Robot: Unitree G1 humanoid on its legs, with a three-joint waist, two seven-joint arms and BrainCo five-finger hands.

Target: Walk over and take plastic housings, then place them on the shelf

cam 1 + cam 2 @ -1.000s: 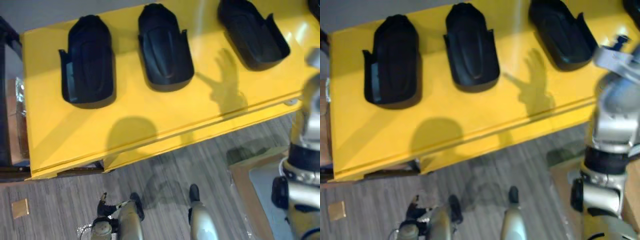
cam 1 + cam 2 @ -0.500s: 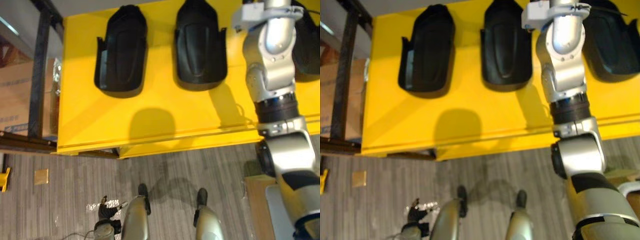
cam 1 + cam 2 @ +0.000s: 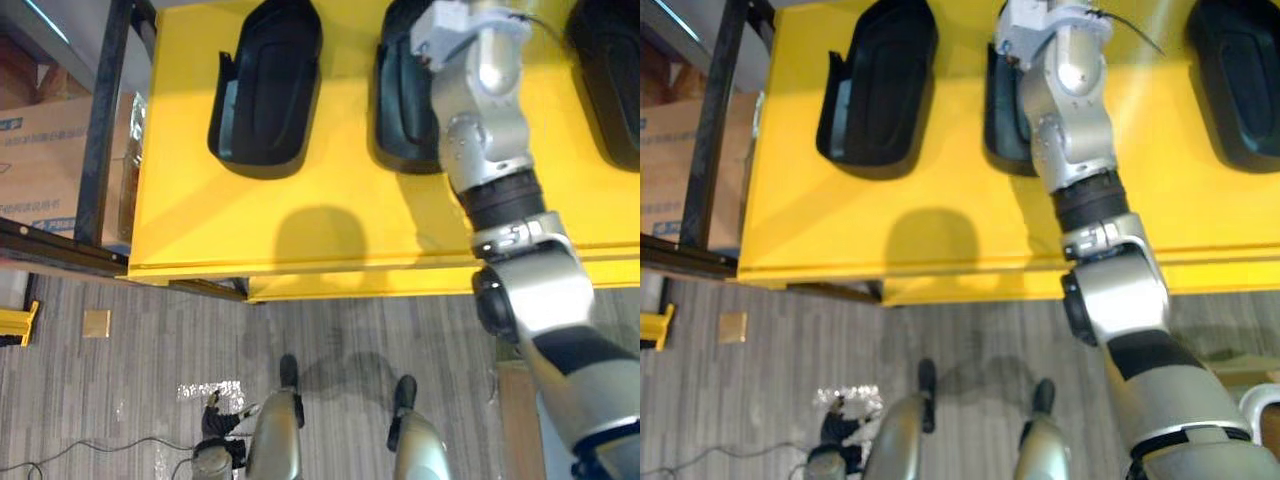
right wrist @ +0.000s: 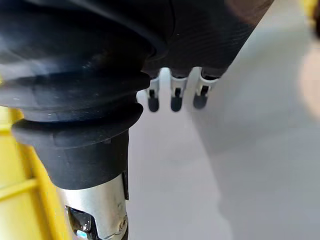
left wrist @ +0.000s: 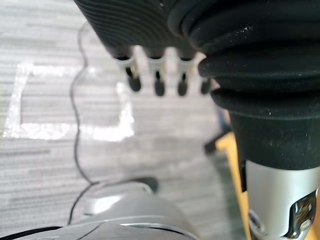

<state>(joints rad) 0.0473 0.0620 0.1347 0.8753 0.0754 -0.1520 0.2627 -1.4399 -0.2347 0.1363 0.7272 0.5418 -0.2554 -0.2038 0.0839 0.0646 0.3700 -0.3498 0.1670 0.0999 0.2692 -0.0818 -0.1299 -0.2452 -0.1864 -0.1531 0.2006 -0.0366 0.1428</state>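
So the right arm is stretched out over the bright yellow flat table top [image 3: 300, 190] now, crossing right over the middle black moulded plastic housing [image 3: 400, 110]. A second ago that arm was only poking in at the right edge, and half a second ago it sat further right, so it's been swinging in towards the middle one. The whole view has slid too (dark metal rack frame [image 3: 95, 130] and a cardboard box [image 3: 40, 110] now show on the left), which is the camera moving, not the housings.

The housings themselves: the left black plastic housing [image 3: 265, 85] lies on the yellow top well apart from the arm, the middle one is half covered by the arm, and the right black housing [image 3: 610, 80] sits at the edge of the view. All three lie flat on the yellow surface.

The right hand [image 4: 172, 95] in its own wrist view has fingers hanging straight, holding nothing, with plain grey behind them. The left hand [image 5: 157, 80] is relaxed too, fingers straight, over the grey striped floor [image 5: 50, 165].

My read: it's lining up on the middle housing, though whether to pick it up or having just set it down, can't say from this.
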